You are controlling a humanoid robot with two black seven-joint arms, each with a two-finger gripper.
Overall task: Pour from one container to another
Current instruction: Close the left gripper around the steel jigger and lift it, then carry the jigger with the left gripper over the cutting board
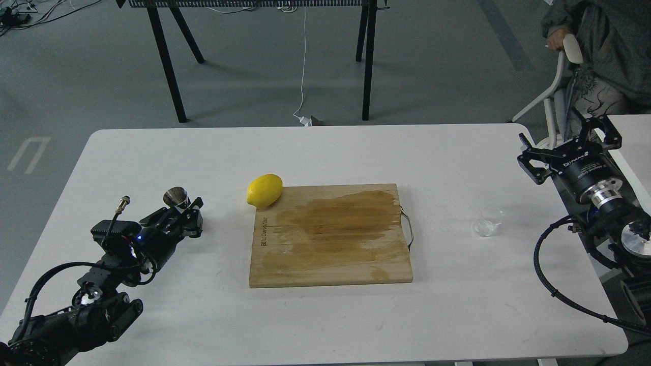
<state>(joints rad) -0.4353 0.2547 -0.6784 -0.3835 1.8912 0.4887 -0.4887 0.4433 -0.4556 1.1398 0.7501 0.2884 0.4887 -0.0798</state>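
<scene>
Lemon [264, 190] and wet cutting board [330, 236] separate jigger [176, 197] in left claw [184, 213] from glass cup [487, 222]; right claw [569, 143] open

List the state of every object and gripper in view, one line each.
Glass cup: upright on the table, free, contents not discernible.
Jigger: upright, between the left gripper's fingers.
Left gripper: around the jigger; firmness of grip unclear.
Right gripper: open, empty, apart from the cup.
Lemon: whole, at the board's far left corner.
Cutting board: flat, with a wet stain.
</scene>
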